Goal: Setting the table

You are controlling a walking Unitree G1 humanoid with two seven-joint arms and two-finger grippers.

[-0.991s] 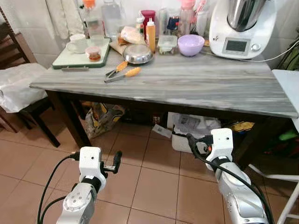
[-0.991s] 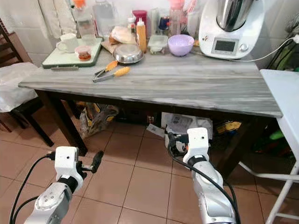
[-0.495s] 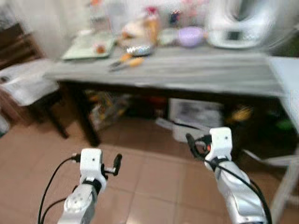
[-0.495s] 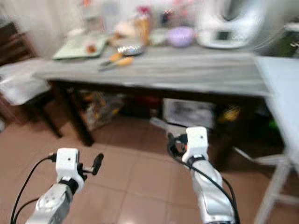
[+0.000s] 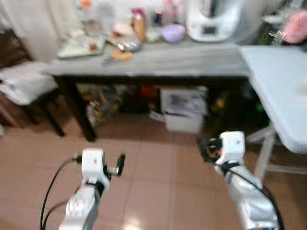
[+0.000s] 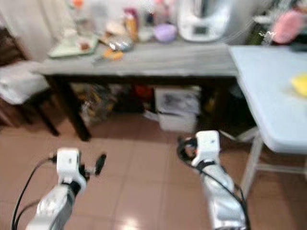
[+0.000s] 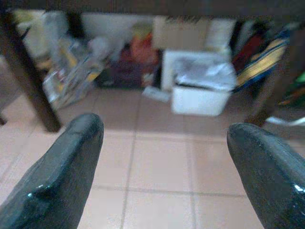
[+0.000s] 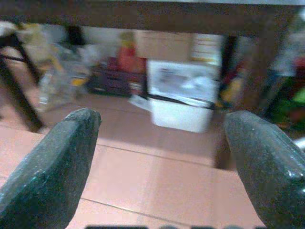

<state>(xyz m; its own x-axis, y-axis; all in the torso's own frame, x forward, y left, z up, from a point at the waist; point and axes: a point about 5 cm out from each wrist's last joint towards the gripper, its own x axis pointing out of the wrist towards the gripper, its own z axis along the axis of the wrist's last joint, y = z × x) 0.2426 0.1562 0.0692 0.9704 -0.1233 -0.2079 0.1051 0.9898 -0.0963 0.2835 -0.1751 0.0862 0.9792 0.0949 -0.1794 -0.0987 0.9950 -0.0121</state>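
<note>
The grey marble-top table (image 5: pixel 192 60) stands ahead, blurred. Near the middle of its back is a purple bowl (image 5: pixel 172 32); on its left part lie a metal bowl (image 5: pixel 125 45), orange-handled utensils (image 5: pixel 117 56) and a green tray (image 5: pixel 79 47) with a cup. A white table (image 5: pixel 273 81) stands at the right, with something yellow (image 6: pixel 300 84) on it. My left gripper (image 5: pixel 120 165) and right gripper (image 5: pixel 204 149) hang over the tiled floor, short of both tables. In both wrist views the black fingers (image 7: pixel 71 157) (image 8: pixel 57 162) are spread wide with nothing between them.
A white kitchen machine (image 5: pixel 211 19) and bottles stand at the back of the grey table. Under it sit a white box (image 5: pixel 184 108) and bags (image 5: pixel 100 103). A chair with a white cloth (image 5: pixel 24 86) is at the left. Tiled floor (image 5: pixel 158 177) lies before me.
The whole picture has shifted: the camera has backed off and turned right, bringing the white table into view. Both arms keep their pose and stay open.
</note>
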